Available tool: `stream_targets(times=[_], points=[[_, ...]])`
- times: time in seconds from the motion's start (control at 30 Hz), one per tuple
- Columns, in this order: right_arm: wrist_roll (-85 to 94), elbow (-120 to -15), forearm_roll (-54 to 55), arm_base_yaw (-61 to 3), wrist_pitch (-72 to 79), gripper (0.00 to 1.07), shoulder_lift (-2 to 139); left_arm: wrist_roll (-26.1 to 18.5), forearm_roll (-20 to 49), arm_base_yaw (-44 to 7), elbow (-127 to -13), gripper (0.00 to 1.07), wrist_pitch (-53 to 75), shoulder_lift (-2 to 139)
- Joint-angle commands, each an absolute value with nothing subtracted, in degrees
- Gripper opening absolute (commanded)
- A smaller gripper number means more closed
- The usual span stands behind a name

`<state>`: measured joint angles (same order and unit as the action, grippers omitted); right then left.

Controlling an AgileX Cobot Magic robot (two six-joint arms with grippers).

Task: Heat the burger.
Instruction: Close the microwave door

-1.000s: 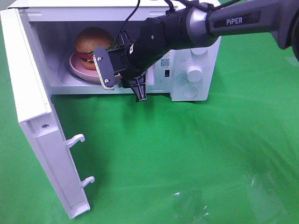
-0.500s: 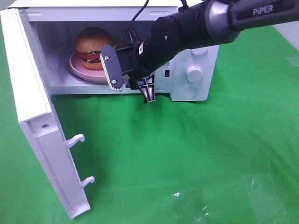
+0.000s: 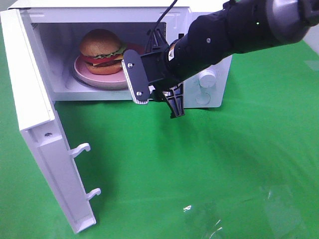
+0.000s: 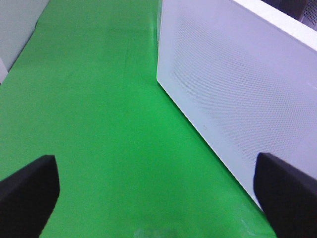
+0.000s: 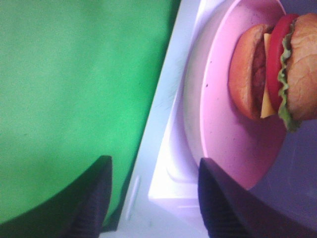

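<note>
The burger [image 3: 101, 50] sits on a pink plate [image 3: 99, 78] inside the open microwave [image 3: 114, 20]. Just outside the oven's opening, over the green cloth at its front edge, my right gripper [image 3: 159, 105] is open and holds nothing. In the right wrist view the burger [image 5: 277, 74] and the plate [image 5: 233, 139] lie beyond the open right gripper [image 5: 153, 198], apart from its fingers. My left gripper [image 4: 158, 198] is wide open and empty, beside the outer face of the microwave door [image 4: 237, 84]. The left arm does not show in the exterior high view.
The microwave door [image 3: 35, 114] stands swung open at the left, with two latch hooks [image 3: 82, 148] sticking out. The control knobs [image 3: 207, 77] are on the oven's right panel, partly behind my right arm. Green cloth [image 3: 209, 164] covers the table.
My right gripper has drawn back out of the microwave toward the right and front, its jaws a little wider. The burger and plate stay inside. The left gripper has not changed.
</note>
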<state>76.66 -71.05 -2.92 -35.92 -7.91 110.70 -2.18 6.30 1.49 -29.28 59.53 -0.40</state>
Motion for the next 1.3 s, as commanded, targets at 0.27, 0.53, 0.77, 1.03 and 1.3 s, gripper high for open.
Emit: stream_targets(times=[0.27,0.53,0.77,1.03,1.3], points=[[70.13,-60.85,-2.69,-35.98,-7.56,0.52,101.01,-2.29,6.30,1.66,-29.16,1.00,59.30,-1.32],[47.21,-51.05,-2.69,-35.98,-7.56,0.57,92.76,-2.29,6.30,1.66,-29.16,1.00,59.30,-1.32],[34.89,-44.23,-2.81,-35.98,-7.45,0.80,86.80,-2.29,6.30,1.66,-29.16,1.00,59.30,-1.32],[20.23,-41.42,-2.75,-35.98,-16.10,0.80,77.86,-2.29,6.30,1.66,-29.16,1.00,59.30,-1.32],[9.68,-41.42,0.00,-31.17,-29.16,0.76,72.48,-2.29,6.30,1.66,-29.16,1.00,59.30,-1.32]])
